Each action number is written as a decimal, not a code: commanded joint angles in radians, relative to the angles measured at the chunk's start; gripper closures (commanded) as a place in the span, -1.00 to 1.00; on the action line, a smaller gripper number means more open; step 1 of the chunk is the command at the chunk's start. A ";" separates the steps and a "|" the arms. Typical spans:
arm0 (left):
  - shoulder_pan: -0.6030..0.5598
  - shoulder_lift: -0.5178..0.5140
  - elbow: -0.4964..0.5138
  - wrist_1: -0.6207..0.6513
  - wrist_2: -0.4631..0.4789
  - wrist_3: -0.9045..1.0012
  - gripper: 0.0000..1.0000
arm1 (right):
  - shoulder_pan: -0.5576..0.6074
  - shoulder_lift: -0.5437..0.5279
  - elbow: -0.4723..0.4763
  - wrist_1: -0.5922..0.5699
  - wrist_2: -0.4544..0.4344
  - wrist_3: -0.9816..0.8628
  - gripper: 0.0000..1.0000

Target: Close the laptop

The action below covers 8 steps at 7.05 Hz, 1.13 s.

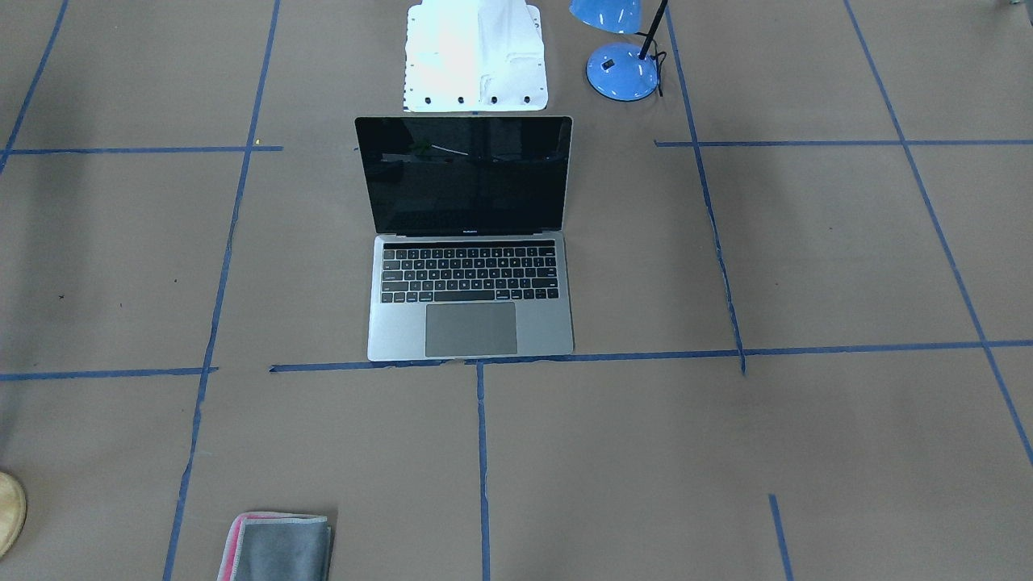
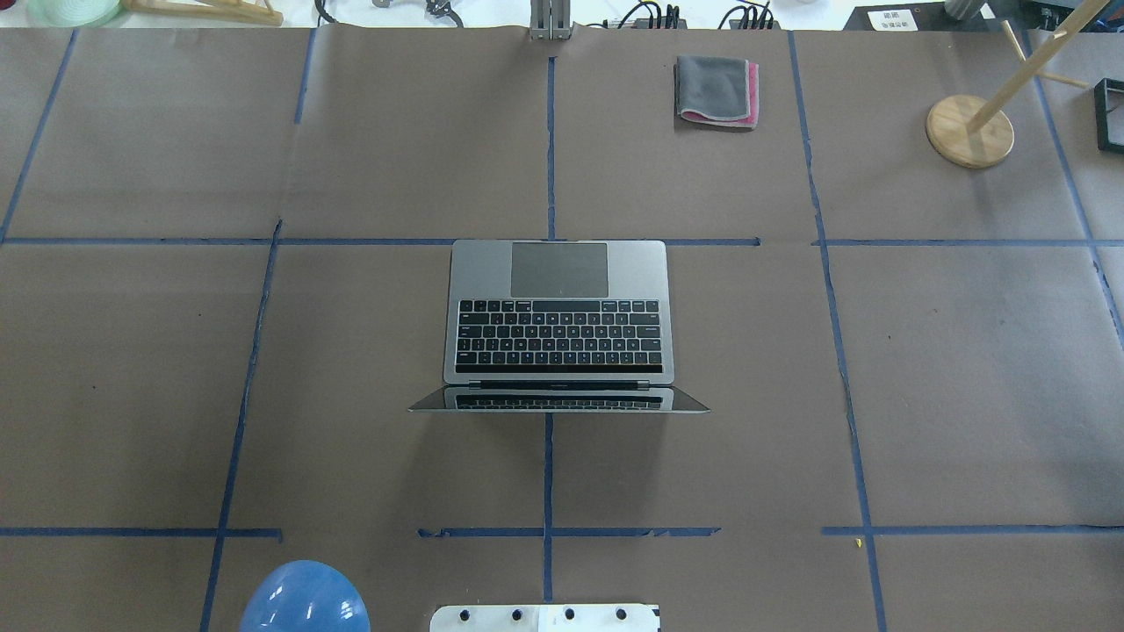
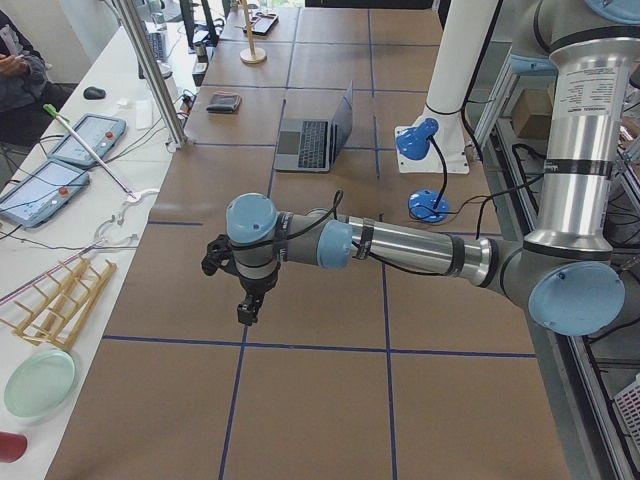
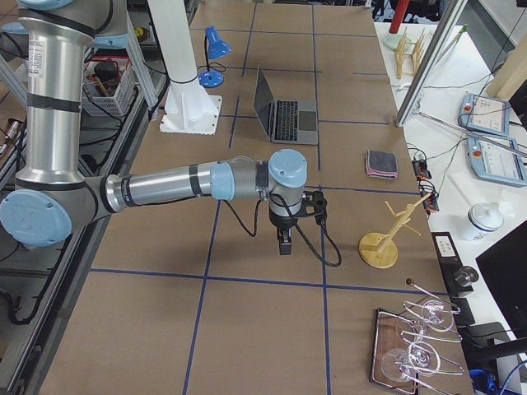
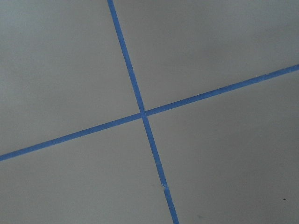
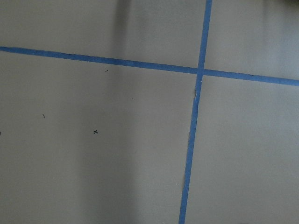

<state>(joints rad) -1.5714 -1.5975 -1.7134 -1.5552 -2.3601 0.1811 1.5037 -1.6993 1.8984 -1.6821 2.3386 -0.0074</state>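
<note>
Folded cloth [image 1: 277, 547] is found nearest the front-facing camera, well apart from the laptop [image 1: 470, 242]. The laptop is stood open mid-counter [image 1: 807, 266], its screen turned away from the robot. Behind it, a blue lamp [image 1: 621, 71] is set near the robot's base, on the left arm's side.

Were the lid pushed low by the hinge, or fast, the laptop could be slid across the paper or slammed shut. The lamp could be struck if the left arm were swung in carelessly.

Only the side views show the left fingers [image 3: 247, 312] and right fingers [image 4: 284, 241], hung over bare counter well apart from the laptop. Whether they are apart or together cannot be told. The lid's lean toward the robot is shown overhead, and the full dark screen only from the front.
</note>
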 commanded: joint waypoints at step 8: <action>0.419 0.145 -0.011 -0.797 0.010 -0.870 -1.00 | -0.255 -0.143 0.002 0.666 0.016 0.661 -0.99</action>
<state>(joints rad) -1.2205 -1.4596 -1.7215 -2.2398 -2.3517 -0.5339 1.3060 -1.8141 1.9012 -1.1544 2.3545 0.5158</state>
